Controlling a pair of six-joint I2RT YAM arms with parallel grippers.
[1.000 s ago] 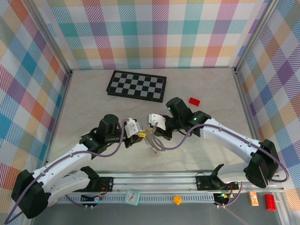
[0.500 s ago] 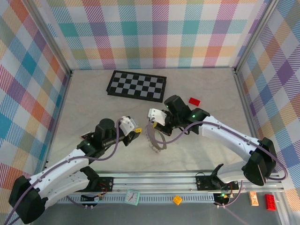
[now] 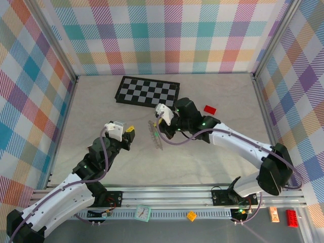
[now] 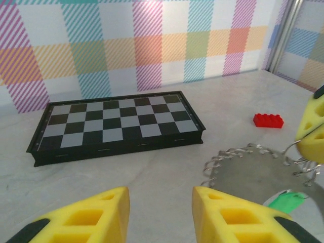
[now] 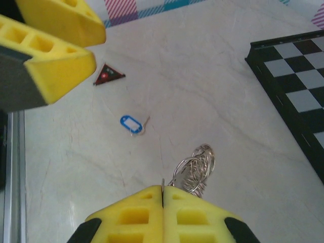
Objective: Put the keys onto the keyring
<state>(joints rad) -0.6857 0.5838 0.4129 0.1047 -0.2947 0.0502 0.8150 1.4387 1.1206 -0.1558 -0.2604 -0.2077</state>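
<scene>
The left tool point(image 3: 127, 132) is pulling back toward the left side of the bench point(image 3: 212, 157). A second ago it was nose to nose with the other arm at the ring, and now it is sitting well apart from it. Its jaws are spreading wider as it goes, and in its own wrist view the left tool point(image 4: 159, 208) is gaping with nothing between the yellow fingers point(image 4: 96, 215).

Further left, the blue key point(image 5: 131, 123) is lying loose on the bench near the red-and-black triangle point(image 5: 107, 75), clear of both arms.

Next comes the keyring point(image 3: 156, 134), which is hanging off the bench below the right tool. It has been carried up toward the chequered board point(image 3: 147, 92) since a second ago. The green key point(image 4: 286, 201) is showing at the ring's lower edge and seems to be dangling from the wire, though the threading itself is too small to confirm.

The right tool point(image 3: 159, 125) is pinching the ring's wire with its jaws fully closed, as its wrist view shows at the right tool point(image 5: 163, 198).

The release probably means the green key has been handed over to the ring, which leaves the blue key as the one the freed left tool needs to collect.
</scene>
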